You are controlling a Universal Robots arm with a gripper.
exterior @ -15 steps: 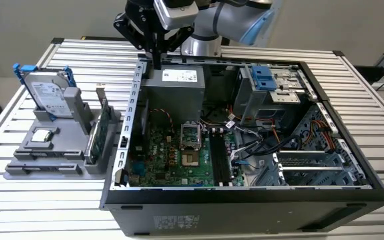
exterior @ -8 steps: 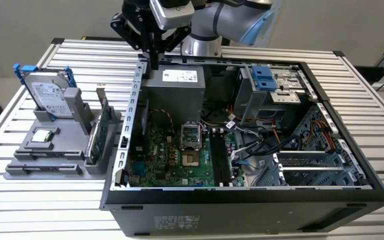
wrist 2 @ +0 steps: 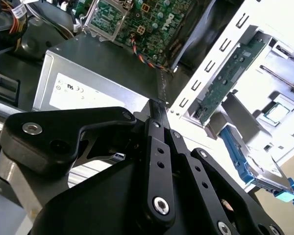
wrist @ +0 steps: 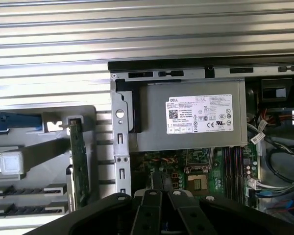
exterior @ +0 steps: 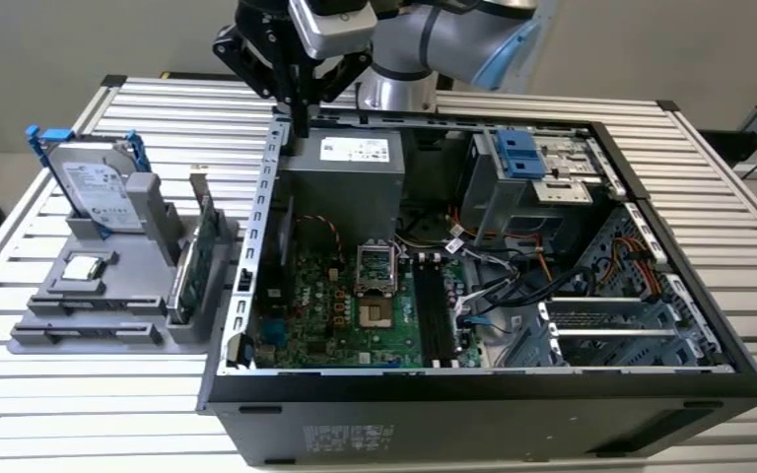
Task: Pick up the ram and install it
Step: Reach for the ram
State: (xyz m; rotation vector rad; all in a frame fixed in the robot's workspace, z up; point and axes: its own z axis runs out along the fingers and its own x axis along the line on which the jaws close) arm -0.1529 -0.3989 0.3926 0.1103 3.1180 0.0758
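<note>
- In the exterior view the end effector (exterior: 300, 133) hangs over the rear corner of the open computer case (exterior: 484, 389). It is above the edge of the grey power supply (exterior: 346, 182), close to the case wall.
- The second wrist view shows what that view does not: the black fingers (wrist 2: 157, 132) are drawn fully together, tips meeting, with nothing visible between them.
- In the first wrist view the ram (wrist: 19, 190) appears to be a long dark strip lying flat in a groove of the grey holder (wrist: 49, 147). A second similar strip lies beside it, and I cannot tell the two apart for certain. It is well apart from the end effector.
- The exterior view shows the holder on the slatted surface (exterior: 90, 414) beside the case. A hard drive (exterior: 96, 187) in a blue bracket and a green card (exterior: 192, 271) stand on edge on it.
- The motherboard's black slots (exterior: 434, 315) lie empty inside the case, below the power supply in the exterior view.
</note>
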